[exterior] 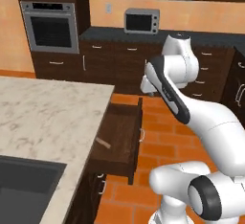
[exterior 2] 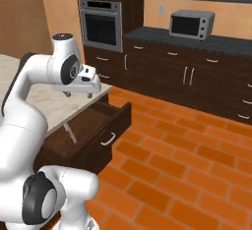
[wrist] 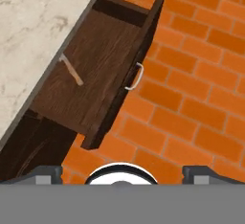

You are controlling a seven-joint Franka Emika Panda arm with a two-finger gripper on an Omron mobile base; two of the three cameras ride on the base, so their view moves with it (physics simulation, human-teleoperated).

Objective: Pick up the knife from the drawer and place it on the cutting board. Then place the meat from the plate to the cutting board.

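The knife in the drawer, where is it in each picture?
Left base view: the knife lies at the drawer's left side, just under the counter edge, left of centre.
Right base view, lower left, beside the arm.
Hand view, upper left, near the counter edge.
Shared landmark: the drawer's silver handle.

1. Left base view: mounted behind the arm on its left, facing forward and down across the marble worktop (exterior: 43, 113) to the open drawer (exterior: 119, 139).
2. Right base view: mounted behind the arm on its right, facing the same drawer (exterior 2: 83, 130) from the opposite side.
3. Hand view: looks steeply down, nearer, on the drawer (wrist: 91, 70) and the brick floor (wrist: 191, 74).
4. All three views share the drawer.
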